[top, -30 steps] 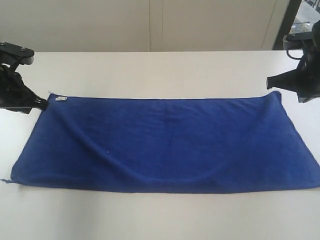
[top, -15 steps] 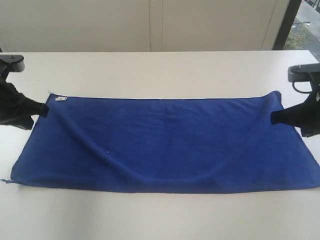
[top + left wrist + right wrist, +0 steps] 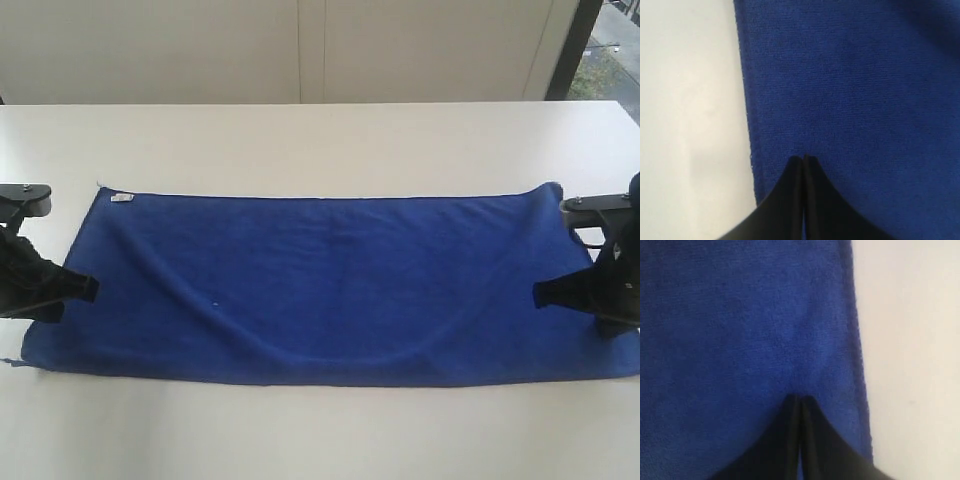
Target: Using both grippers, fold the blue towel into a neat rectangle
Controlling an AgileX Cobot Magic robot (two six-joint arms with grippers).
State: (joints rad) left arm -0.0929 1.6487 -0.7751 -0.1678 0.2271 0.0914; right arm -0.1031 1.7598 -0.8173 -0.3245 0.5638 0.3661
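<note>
Finds the blue towel [image 3: 330, 285] spread flat along the worktop [image 3: 320, 140], already folded once. Finds left pincer [image 3: 85, 288] and right pincer [image 3: 542, 294] clenched on nothing, tips over the opposite short edges; probably placed so to take both ends evenly for one fold.

A smooth off-white rectangular tabletop [image 3: 320, 140] fills the exterior view from nine o'clock to three o'clock, evenly lit with a soft sheen. Behind it, from ten to one o'clock, stands a pale cream panelled wall [image 3: 150, 50] with two thin vertical seams near twelve. At two o'clock a dark slanted window frame [image 3: 572, 50] borders a glass window pane [image 3: 615, 45] showing daylight, grey ground and some greenery.
</note>
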